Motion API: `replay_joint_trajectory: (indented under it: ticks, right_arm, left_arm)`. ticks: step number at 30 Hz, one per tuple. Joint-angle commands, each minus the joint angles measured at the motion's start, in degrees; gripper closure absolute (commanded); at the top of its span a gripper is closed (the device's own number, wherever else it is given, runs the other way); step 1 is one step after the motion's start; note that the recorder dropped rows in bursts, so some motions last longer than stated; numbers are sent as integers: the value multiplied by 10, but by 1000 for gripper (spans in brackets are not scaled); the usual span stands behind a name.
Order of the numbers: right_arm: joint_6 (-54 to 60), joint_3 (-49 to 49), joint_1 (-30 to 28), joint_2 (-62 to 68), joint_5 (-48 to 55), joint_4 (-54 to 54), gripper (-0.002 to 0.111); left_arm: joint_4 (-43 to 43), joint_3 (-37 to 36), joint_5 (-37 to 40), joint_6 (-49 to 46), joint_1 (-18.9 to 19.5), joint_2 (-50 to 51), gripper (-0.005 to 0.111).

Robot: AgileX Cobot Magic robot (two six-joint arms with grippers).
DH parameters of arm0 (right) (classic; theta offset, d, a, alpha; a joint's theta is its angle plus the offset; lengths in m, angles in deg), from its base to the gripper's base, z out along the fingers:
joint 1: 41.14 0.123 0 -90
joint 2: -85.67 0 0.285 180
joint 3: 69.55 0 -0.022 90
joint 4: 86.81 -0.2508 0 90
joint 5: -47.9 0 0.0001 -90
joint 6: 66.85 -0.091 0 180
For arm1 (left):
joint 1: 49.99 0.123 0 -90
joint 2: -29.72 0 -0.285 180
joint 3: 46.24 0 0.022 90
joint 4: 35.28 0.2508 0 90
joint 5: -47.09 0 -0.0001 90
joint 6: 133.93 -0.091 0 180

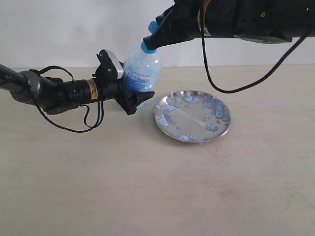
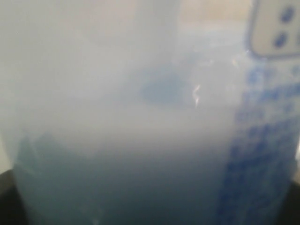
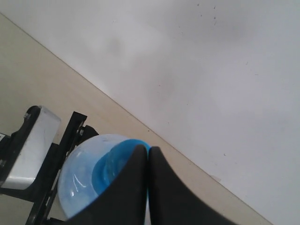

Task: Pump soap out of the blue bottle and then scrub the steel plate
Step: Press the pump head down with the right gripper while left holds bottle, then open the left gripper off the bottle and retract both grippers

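The blue bottle (image 1: 142,69) leans towards the steel plate (image 1: 193,116), its base on the table. My left gripper (image 1: 134,98) is shut on its lower body; in the left wrist view the bottle (image 2: 140,117) and its label (image 2: 262,154) fill the picture, blurred. My right gripper (image 1: 151,42) is shut, its fingertips resting on the blue pump head (image 1: 147,46). In the right wrist view the right gripper (image 3: 148,152) has its two black fingers closed together over the blue collar (image 3: 108,171). Light blue soap blobs (image 1: 212,127) dot the shiny plate.
The plate lies on a beige table (image 1: 147,187) just right of the bottle. A white wall (image 1: 74,29) runs along the back edge. Black cables hang from both arms, one looping down (image 1: 221,86) behind the plate.
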Motion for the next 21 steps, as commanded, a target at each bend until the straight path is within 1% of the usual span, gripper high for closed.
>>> replay_joint_trajectory:
  ticks: [1, 12, 15, 18, 19, 21]
  right_arm:
    - [-1, -20, 1, 36, 41, 11, 109]
    - [-1, -20, 1, 42, 56, 11, 109]
    - [25, -20, 1, 22, 60, 11, 109]
    - [77, -18, 1, -13, 60, 11, 109]
    - [87, -17, 1, -26, 60, 11, 109]
    - [100, -11, 1, -43, 60, 11, 109]
  left_arm:
    - [13, -2, -1, 4, -5, -1, 103]
    - [13, -2, -1, 4, -5, -1, 103]
    - [11, -2, -1, 4, -5, -1, 103]
    - [-55, -2, -11, 58, -5, -1, 103]
    - [-85, -2, -19, 71, -3, -1, 103]
    - [-117, -2, -42, 82, -1, -1, 103]
